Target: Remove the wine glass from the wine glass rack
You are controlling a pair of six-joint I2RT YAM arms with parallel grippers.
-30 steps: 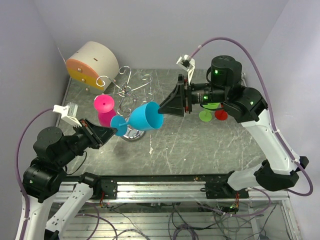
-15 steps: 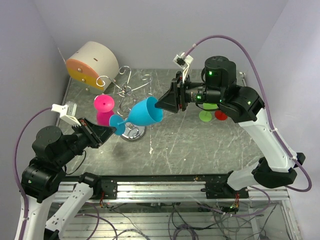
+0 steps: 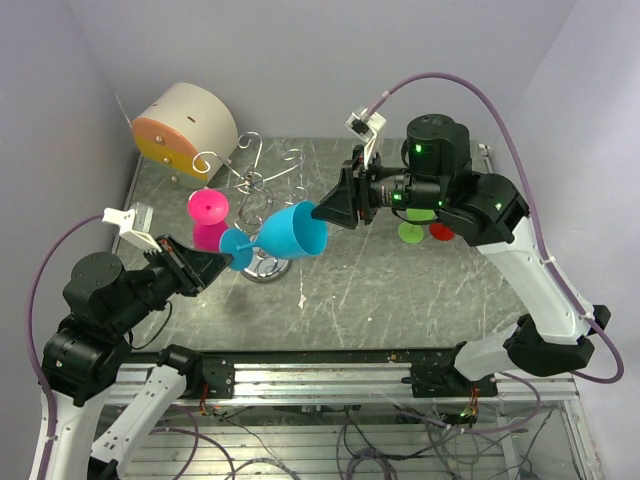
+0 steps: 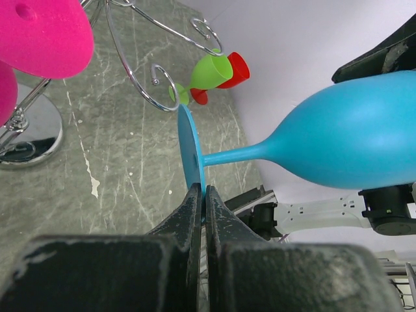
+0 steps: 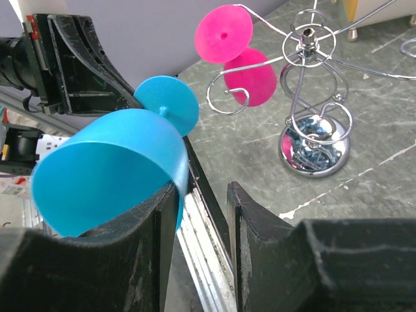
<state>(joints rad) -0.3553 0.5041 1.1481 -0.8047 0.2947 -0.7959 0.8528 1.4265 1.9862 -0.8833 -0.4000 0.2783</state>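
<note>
Beside wine glass rack (image 3: 262, 184), my left fingers (image 4: 190, 211) clamped on blue wine glass (image 3: 290, 232) foot; right fingers (image 5: 250, 214) part-open astride rim (steadying, I reckon).

pink glass (image 4: 39, 32) cropped, rack base (image 3: 263, 271) partly hidden

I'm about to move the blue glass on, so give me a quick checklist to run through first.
1. Left gripper jaws shut on the foot of the blue wine glass: ok.
2. Right gripper jaws closed on the bowl: not ok, they stand open at the rim.
3. Foot clear of the wine glass rack hooks: ok, seen from the right wrist.
4. Pink glass hanging on the rack: ok.
5. Free set-down spot: cannot tell.
</note>
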